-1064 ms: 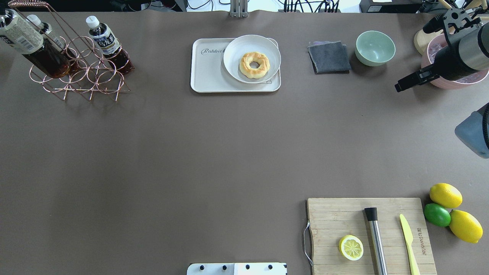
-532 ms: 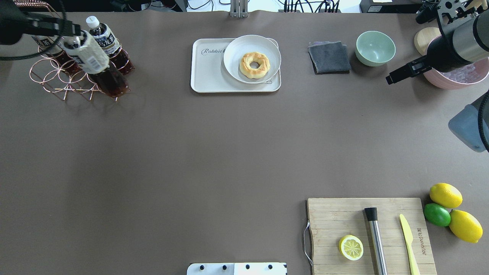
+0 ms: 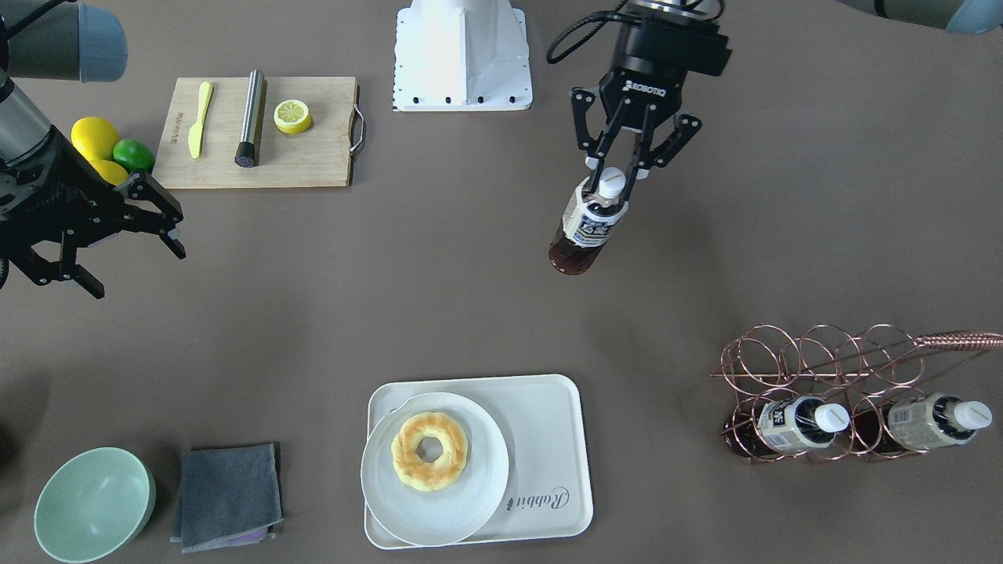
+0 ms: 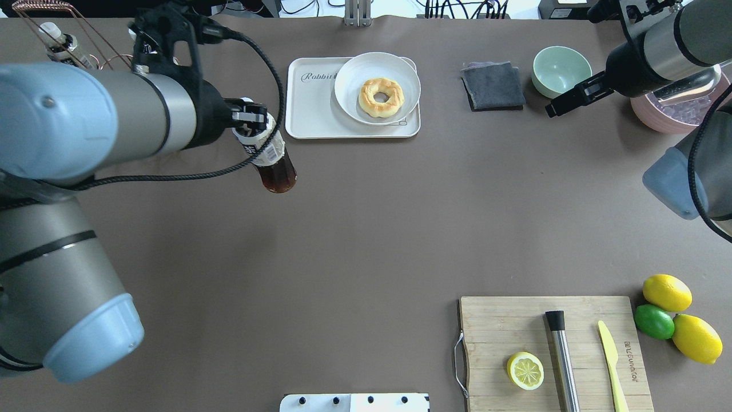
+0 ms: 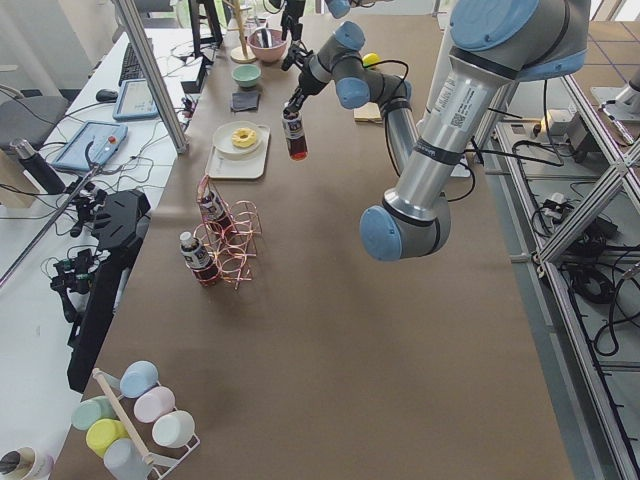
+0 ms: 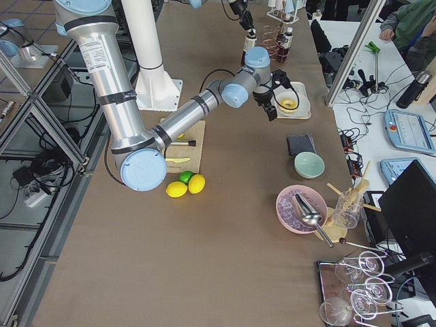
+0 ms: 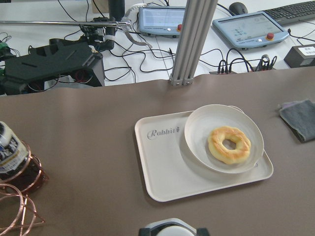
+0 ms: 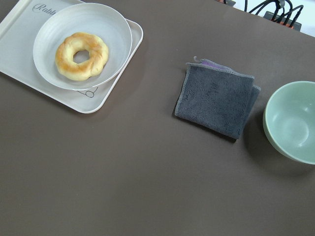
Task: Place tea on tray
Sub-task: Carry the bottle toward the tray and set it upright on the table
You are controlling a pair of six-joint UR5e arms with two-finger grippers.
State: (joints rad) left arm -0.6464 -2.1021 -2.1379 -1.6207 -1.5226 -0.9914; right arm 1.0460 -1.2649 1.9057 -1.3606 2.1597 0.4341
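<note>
My left gripper (image 3: 613, 182) is shut on the neck of a tea (image 3: 586, 233) bottle with dark liquid, which hangs cap-up from its fingers. In the overhead view the tea (image 4: 273, 162) is just left of and nearer than the cream tray (image 4: 311, 111), off its rim. A white plate (image 4: 354, 71) with a doughnut (image 4: 381, 97) covers the tray's right part; the left part with the script is bare. Two more tea bottles (image 3: 791, 424) stand in the copper rack (image 3: 831, 356). My right gripper (image 3: 139, 272) stands open and holds nothing, far from the tray.
A grey cloth (image 4: 493, 86) and a green bowl (image 4: 561, 71) lie right of the tray, a pink bowl (image 4: 680, 117) beyond. A cutting board (image 4: 497, 326) with a lemon half, steel muddler and knife sits at the near right, beside lemons and a lime (image 4: 655, 321).
My left arm has lifted one tea bottle out of the rack and carried it right, close to the tray. The right arm has drifted left over the table.
</note>
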